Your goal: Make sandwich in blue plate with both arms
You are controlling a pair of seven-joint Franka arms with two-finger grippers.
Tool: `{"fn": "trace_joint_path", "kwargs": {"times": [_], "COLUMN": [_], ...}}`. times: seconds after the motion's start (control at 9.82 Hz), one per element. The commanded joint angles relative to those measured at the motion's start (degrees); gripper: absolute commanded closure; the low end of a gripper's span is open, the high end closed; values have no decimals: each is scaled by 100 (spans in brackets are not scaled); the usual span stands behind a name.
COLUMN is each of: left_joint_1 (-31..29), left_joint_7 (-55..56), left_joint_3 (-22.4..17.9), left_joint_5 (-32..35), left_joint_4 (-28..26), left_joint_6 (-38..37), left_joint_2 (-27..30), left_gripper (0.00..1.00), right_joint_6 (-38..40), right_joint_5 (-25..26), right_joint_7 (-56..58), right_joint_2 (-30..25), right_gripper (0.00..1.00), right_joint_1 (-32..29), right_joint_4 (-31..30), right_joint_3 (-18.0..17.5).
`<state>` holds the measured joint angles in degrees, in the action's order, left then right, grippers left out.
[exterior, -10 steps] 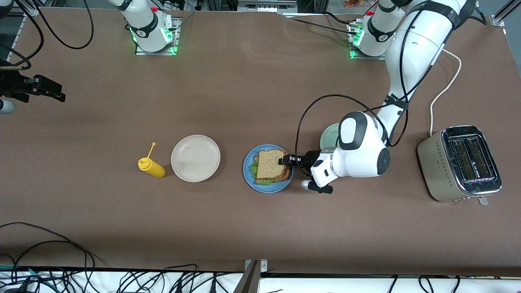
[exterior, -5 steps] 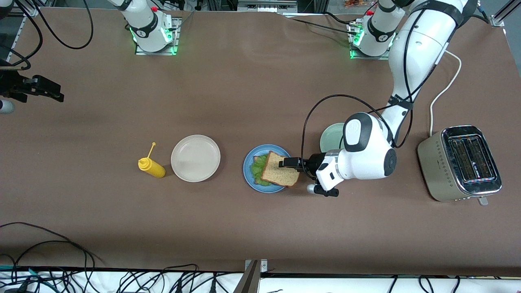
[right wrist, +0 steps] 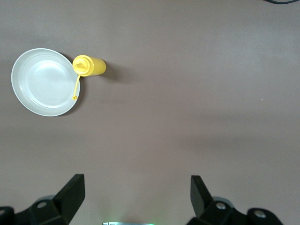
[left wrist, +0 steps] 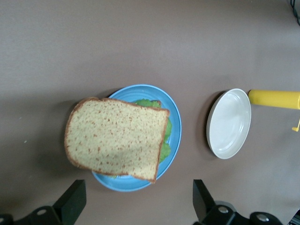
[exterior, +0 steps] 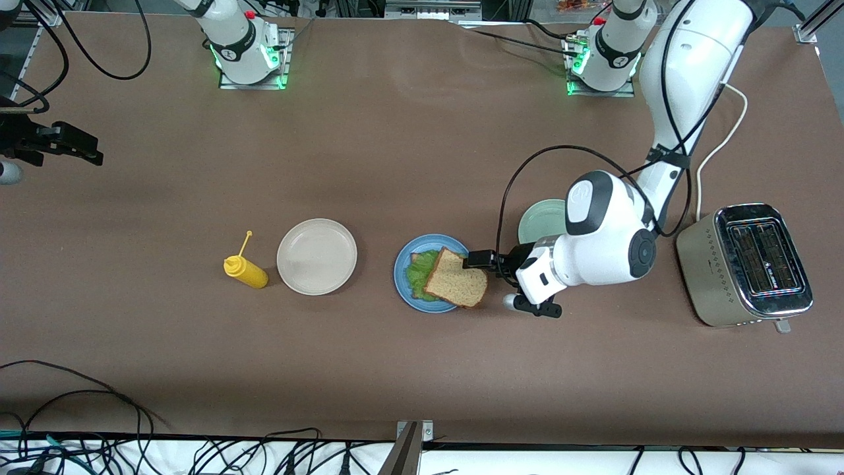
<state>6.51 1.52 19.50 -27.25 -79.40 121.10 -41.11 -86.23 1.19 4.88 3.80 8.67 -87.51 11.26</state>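
Brown worktop, and the top bread slice (exterior: 457, 279) lies skewed, overhanging the blue plate (exterior: 403, 282) toward the left arm's end, the left tool (exterior: 479, 259) unclenched just beside it, while the right tool (right wrist: 136, 194) waits, spread, well apart.

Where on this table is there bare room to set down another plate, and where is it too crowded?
Bare brown table runs wide between the arm bases and the row of plates, and again between that row and the front camera. It is crowded where the left gripper hangs by the blue plate, with the pale green plate and toaster beside.
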Motion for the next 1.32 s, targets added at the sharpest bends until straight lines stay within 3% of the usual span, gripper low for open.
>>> {"fn": "trace_joint_path", "kwargs": {"times": [0.0,0.41,0.81,1.22], "left_joint_1": [-97,-132,-123,-150], "left_joint_7": [112,59,94,103], "left_joint_3": [-95,-349,-797,-1105], "left_joint_5": [560,1878,2101,2997], "left_joint_4": [-102,-49,-40,-40], "left_joint_6": [-534,-1649,-2510,-2715], "left_joint_2": [454,1200,1781,2396], "left_gripper": [0,0,0,0], "right_joint_6": [54,71,80,63], "right_joint_5": [101,92,74,92], "right_joint_7": [-14,-14,-14,-14], "right_joint_2": [24,24,24,24], "right_gripper": [0,0,0,0], "right_joint_1": [48,48,56,56], "right_joint_4": [129,129,129,129], "right_joint_3": [34,34,17,25]}}
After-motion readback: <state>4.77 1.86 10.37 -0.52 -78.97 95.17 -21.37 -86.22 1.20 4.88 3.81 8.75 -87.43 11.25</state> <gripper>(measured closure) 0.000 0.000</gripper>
